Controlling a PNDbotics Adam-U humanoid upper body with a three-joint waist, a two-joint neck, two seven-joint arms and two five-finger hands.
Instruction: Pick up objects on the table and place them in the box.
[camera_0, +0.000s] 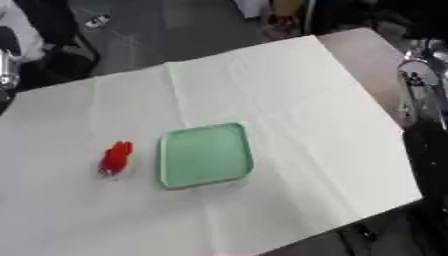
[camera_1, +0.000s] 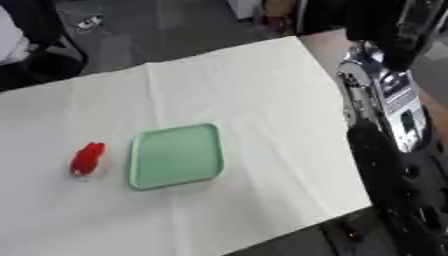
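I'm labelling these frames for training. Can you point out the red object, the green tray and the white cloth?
red object (camera_0: 115, 158), left eye view, middle of its body.
green tray (camera_0: 163, 165), left eye view, its left rim.
white cloth (camera_0: 289, 100), left eye view, a bare stretch beyond the tray.

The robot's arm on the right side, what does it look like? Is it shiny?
Yes, partly. The robot's right arm has a shiny silver metal section near the top, rounded and reflecting light, with small dark panels or markings on it. Below that it turns into a thick matte black section that runs down to the picture's lower edge. No hand shows in either view, and no left arm either.
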